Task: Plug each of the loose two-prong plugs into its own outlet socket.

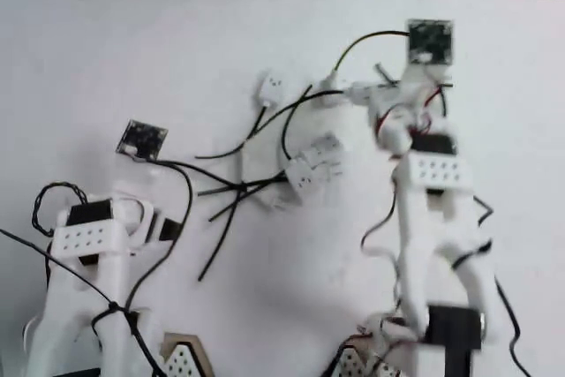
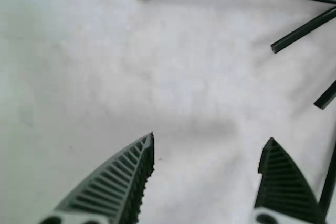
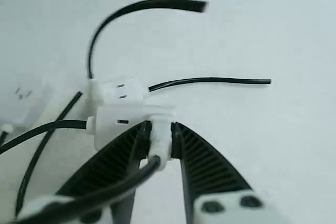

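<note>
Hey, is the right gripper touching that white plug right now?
Touching. In the right wrist view, the right gripper is shut on the white plug, with its jaws pressed against the plug's two sides.

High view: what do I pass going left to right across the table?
Left arm → loose plug → socket cluster → right arm. The held plug in the right pincer overlaps the cluster, so it is left out.
</note>
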`<state>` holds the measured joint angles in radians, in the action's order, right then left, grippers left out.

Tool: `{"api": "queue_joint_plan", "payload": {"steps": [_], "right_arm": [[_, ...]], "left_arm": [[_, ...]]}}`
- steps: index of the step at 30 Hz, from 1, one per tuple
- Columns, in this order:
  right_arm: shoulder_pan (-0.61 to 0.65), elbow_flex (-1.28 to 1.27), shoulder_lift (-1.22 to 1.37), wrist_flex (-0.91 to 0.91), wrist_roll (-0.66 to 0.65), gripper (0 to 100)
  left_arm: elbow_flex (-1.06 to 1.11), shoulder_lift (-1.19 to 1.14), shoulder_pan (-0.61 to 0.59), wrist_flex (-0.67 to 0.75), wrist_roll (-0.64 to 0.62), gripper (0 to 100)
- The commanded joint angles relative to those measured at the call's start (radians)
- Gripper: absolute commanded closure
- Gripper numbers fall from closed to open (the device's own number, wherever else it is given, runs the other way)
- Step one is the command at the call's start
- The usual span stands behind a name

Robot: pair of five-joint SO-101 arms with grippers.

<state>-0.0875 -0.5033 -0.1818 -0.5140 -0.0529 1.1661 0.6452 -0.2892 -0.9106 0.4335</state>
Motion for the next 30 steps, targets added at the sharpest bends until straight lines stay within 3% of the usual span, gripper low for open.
{"api": "queue_joint_plan", "payload": {"steps": [1, 9, 15, 21, 30], "right_arm": [[-0.079, 0.184, 0.14, 0.018, -0.002, 98.1], [-0.183, 0.423, 0.432, -0.008, 0.0, 98.1], [-0.176, 0.585, 0.449, -0.259, 0.005, 86.9], [-0.081, 0.678, 0.344, -0.538, -0.005, 85.8], [0.176, 0.677, 0.231, -0.894, -0.005, 87.4]], "left_arm": [[0.002, 0.036, -0.01, 0.015, 0.0, 69], [0.003, 0.036, -0.01, 0.015, 0.0, 69], [0.003, 0.036, -0.01, 0.015, 0.0, 69], [0.003, 0.036, -0.01, 0.015, 0.0, 69], [0.003, 0.036, -0.024, 0.015, 0.0, 69]]}}
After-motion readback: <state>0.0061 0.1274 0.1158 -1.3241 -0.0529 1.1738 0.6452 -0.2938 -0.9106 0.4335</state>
